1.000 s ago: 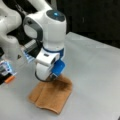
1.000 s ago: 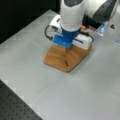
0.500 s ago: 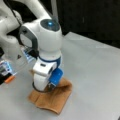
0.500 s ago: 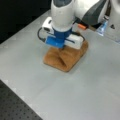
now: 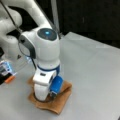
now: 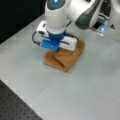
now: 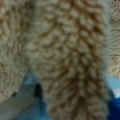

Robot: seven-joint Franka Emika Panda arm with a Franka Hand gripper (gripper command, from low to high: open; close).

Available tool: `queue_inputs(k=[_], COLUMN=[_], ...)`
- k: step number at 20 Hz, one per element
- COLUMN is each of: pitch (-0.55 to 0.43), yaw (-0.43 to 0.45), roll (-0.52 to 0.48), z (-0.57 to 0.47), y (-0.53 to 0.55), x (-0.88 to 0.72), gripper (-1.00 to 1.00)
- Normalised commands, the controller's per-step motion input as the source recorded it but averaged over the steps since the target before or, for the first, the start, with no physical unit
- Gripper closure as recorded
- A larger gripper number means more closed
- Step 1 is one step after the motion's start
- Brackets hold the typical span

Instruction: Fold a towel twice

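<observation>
The tan, fuzzy towel [image 5: 61, 100] lies as a small folded bundle on the grey table, with a rolled fold at its near edge [image 6: 65, 64] in a front view. My gripper [image 5: 48, 96] stands straight down on the towel's left part, its fingertips buried in the cloth in both front views [image 6: 56, 51]. A thick ridge of towel [image 7: 67, 50] fills the wrist view. It runs between the two fingers [image 7: 30, 85] at the bottom corners, and the jaws appear closed on it.
A small device with blue light and an orange part [image 5: 6, 72] sits at a front view's left, beside the arm's base. A dark perforated board [image 6: 15, 105] borders the table's near corner. Bare grey table [image 6: 82, 95] surrounds the towel.
The gripper has travelled to the left across the towel and sunk lower onto it. The towel bundle now looks narrower, with cloth drawn over.
</observation>
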Motion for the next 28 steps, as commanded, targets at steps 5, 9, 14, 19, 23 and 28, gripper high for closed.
queue_inputs(k=[5,9,14,19,23,28], pitch=[0.003,-0.032,-0.053,-0.041,-0.019,0.005], yaw=[-0.059,-0.119,-0.193,-0.221,-0.124,-0.067], roll=[0.214,0.26,0.239,0.217,0.162,0.146], z=[-0.05,-0.11,-0.17,-0.11,-0.04,-0.02], y=[-0.2,-0.12,-0.07,-0.03,-0.09,-0.17], x=[0.35,0.3,0.25,0.19,0.19,0.19], gripper=[1.0,1.0,1.0,1.0,1.0,1.0])
